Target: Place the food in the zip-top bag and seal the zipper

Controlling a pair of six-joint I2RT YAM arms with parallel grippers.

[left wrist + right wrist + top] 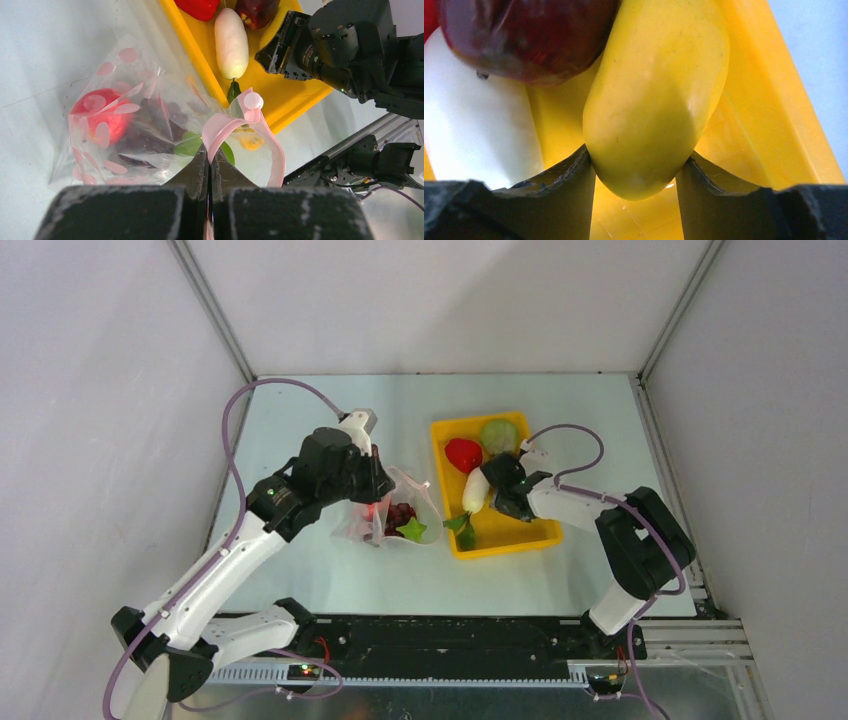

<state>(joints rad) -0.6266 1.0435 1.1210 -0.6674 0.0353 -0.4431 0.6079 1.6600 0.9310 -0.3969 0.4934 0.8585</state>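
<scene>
Bright, even light; soft shadows; wrist close-ups slightly blurred.

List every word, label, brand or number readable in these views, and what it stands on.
None readable. The clear pink-dotted zip-top bag, its pink zipper strip pinched in the left claw, the yellow rectangular plastic tray, the white toy radish and the smooth yellow toy fruit in the right claw all show no print.

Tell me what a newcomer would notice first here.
The bright yellow tray sits right of centre, where the right gripper fingers clasp a yellow piece. Beside it, the left gripper pinches the pink zipper of the dotted zip-top bag, a red fruit inside.
</scene>
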